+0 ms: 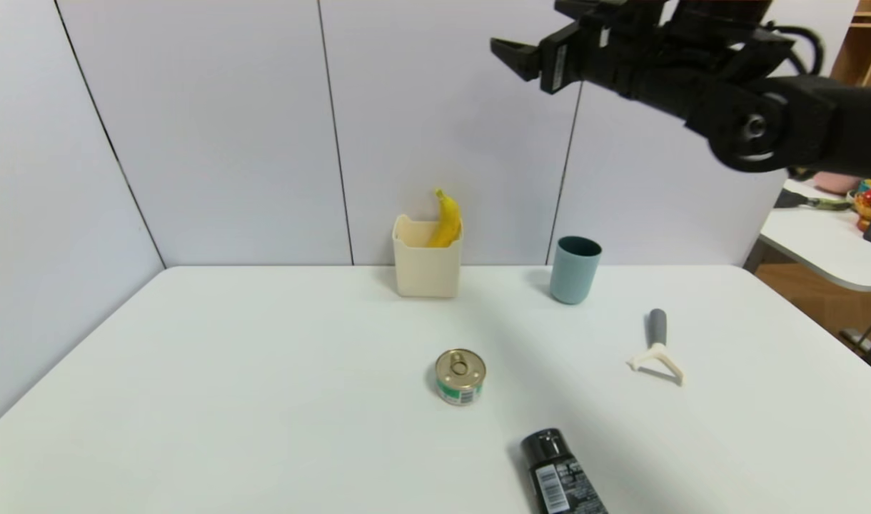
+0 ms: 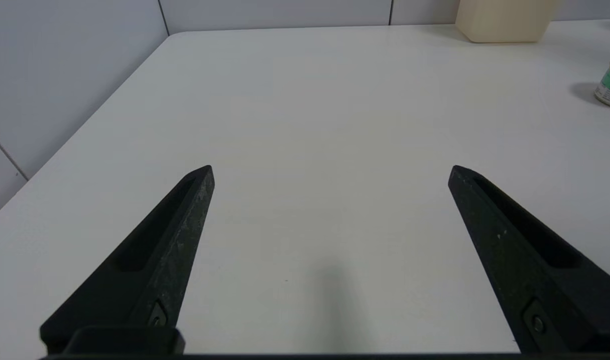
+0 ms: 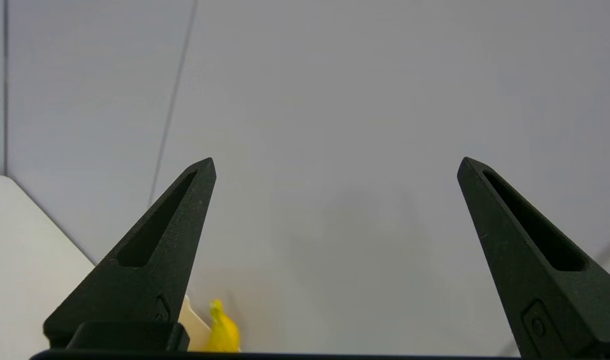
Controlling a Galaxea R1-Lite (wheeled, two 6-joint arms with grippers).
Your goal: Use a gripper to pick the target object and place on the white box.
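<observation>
The yellow banana (image 1: 446,221) stands on end inside the cream-white box (image 1: 426,268) at the back of the table, its stem tip poking above the rim. High above and to the right of the box, my right gripper (image 1: 528,43) hangs in the air, open and empty. The right wrist view shows that gripper (image 3: 336,162) facing the wall, with the banana (image 3: 222,330) and the box's corner (image 3: 195,325) low beside one finger. My left gripper (image 2: 331,168) is open over bare table and out of the head view. The box (image 2: 505,20) lies far ahead of it.
A teal cup (image 1: 575,270) stands right of the box. A small tin can (image 1: 460,376) sits mid-table, a grey-handled peeler (image 1: 657,350) lies to the right, and a black tube with a barcode (image 1: 560,475) lies near the front edge. A second table (image 1: 821,243) stands off right.
</observation>
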